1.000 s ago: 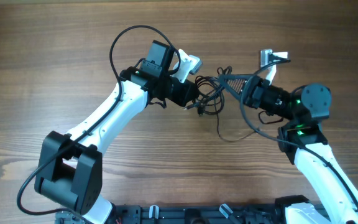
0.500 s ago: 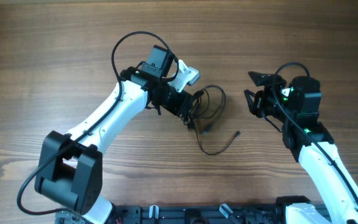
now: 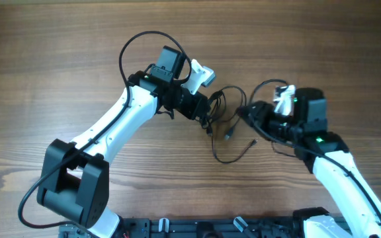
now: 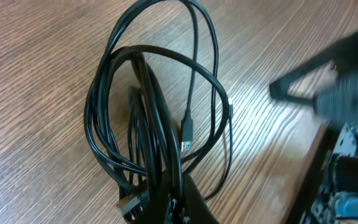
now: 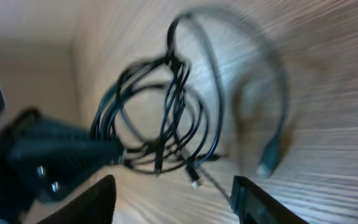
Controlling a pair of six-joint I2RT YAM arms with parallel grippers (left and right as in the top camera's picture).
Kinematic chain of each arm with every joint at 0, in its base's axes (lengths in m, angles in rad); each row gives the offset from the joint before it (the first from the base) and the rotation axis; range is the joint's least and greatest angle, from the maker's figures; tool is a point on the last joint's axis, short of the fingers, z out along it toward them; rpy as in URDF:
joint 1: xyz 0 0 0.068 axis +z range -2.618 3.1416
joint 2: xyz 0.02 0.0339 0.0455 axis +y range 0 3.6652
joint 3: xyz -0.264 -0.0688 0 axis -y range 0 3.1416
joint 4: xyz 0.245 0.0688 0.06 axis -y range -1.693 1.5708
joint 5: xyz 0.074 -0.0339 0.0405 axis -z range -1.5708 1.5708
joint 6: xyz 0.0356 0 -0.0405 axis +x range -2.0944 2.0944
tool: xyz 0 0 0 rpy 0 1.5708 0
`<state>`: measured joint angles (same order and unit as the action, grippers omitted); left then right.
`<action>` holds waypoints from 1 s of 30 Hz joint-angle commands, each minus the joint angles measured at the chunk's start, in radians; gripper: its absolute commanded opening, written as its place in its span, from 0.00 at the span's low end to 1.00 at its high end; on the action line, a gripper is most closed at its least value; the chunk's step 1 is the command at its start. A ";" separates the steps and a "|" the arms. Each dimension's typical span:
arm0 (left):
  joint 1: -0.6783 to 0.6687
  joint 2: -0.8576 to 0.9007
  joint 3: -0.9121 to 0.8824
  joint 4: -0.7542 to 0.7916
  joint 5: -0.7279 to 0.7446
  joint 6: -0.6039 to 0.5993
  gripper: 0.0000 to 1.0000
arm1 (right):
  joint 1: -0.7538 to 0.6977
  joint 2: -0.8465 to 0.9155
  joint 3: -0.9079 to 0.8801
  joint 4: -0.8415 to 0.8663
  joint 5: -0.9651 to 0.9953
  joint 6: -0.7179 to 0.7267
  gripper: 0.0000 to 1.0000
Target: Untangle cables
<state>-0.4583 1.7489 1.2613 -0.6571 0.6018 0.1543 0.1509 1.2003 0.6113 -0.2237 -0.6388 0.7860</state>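
The left gripper (image 3: 204, 112) is clamped on one end of the cables (image 4: 159, 118). Their black loops fan out from it over the table (image 3: 58, 53), with a small plug (image 4: 187, 132) lying inside the loops and one loose strand trailing farther from that gripper. The right gripper (image 5: 173, 185) faces the left gripper from across the bundle, its fingers (image 5: 261, 202) spread wide and holding nothing; they are close to the loops, but contact cannot be told.
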 commanded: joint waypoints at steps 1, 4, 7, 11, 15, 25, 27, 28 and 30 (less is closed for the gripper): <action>-0.005 0.000 0.000 0.011 0.066 -0.032 0.04 | 0.096 0.002 0.002 0.002 0.129 -0.049 0.70; -0.005 0.000 0.000 0.011 0.144 -0.032 0.04 | 0.176 0.043 0.002 0.032 0.281 -0.049 0.79; -0.005 0.000 0.000 0.011 0.193 -0.032 0.04 | 0.229 0.144 0.002 0.167 0.326 -0.034 0.80; -0.005 0.000 0.000 0.010 0.184 -0.031 0.04 | 0.221 0.262 0.002 0.341 0.353 0.060 0.04; -0.005 0.000 0.000 -0.018 -0.107 -0.031 0.04 | 0.158 0.168 0.005 0.302 0.279 0.077 0.04; -0.005 0.000 -0.001 -0.020 -0.211 0.034 0.04 | 0.031 -0.124 0.005 0.260 0.252 0.010 0.04; -0.005 0.000 -0.001 -0.020 -0.207 0.035 0.04 | 0.003 -0.121 0.005 0.255 0.300 0.002 0.04; -0.005 0.000 -0.001 -0.020 -0.188 0.060 0.04 | -0.002 -0.110 0.005 0.233 0.368 -0.028 0.04; -0.005 0.000 -0.001 -0.013 -0.156 0.079 0.04 | -0.002 -0.071 0.004 0.165 0.537 -0.062 0.04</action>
<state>-0.4641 1.7489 1.2613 -0.6735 0.4183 0.1898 0.1558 1.1004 0.6090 -0.0193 -0.2966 0.7685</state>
